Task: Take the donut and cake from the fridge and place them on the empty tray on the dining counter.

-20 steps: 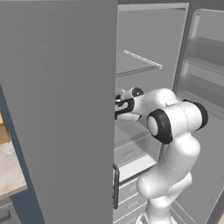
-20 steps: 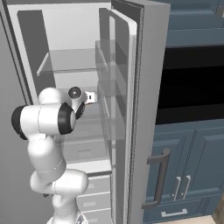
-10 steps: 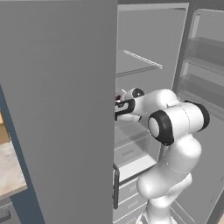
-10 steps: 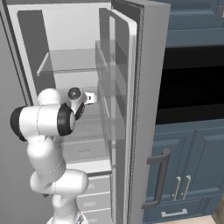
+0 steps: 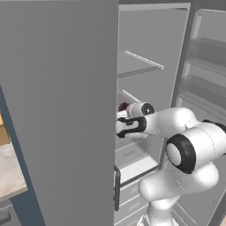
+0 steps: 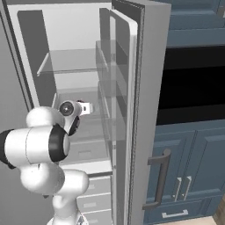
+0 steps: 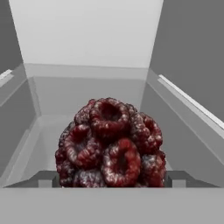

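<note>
Inside the open grey fridge (image 5: pixel 57 110) (image 6: pixel 145 88) (image 7: pixel 87 35) my arm (image 5: pixel 154 123) (image 6: pixel 66 110) reaches onto a middle shelf. The cake (image 7: pixel 111 146) (image 5: pixel 123 107), a dark reddish-brown mound, sits close in front of the hand in the hand view. My gripper (image 7: pixel 111 180) holds the cake, with one fingertip (image 7: pixel 46 180) low on each side of it. The donut is hidden, and the tray is out of view.
The fridge's right door with its clear shelves (image 6: pixel 107 101) stands open beside the arm. Blue-grey cabinets (image 6: pixel 189 167) and a dark oven opening (image 6: pixel 193 83) lie further right. At the far left is a beige counter corner (image 5: pixel 9 174); whether it is the dining counter I cannot tell.
The hand has drawn back slightly toward the fridge's opening. The jaws hold the cake.
</note>
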